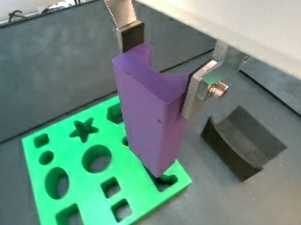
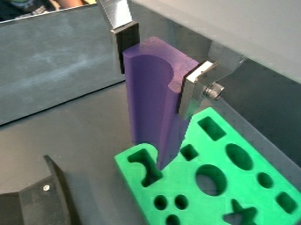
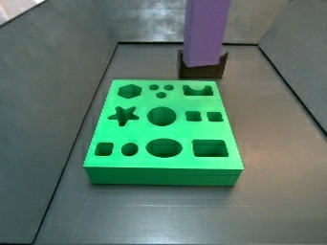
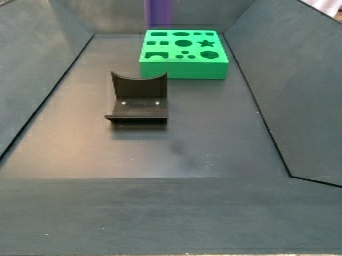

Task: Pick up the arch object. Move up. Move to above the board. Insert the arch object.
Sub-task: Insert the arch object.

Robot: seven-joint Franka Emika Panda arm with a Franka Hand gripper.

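The arch object, a tall plain purple prism, hangs upright with its lower end in the air above the bright green thick slab, the board, and in both wrist views the two-finger silver gripper sits above that board, its jaws clamped on the prism's upper part. A dark L-shaped fixture rests on the grey floor, apart from the board

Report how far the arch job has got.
Done: the gripper is shut on the purple arch object, lifted and carried over the green board. In hand: in both wrist views its lower end hangs in the air above the board. Left: insertion and release.
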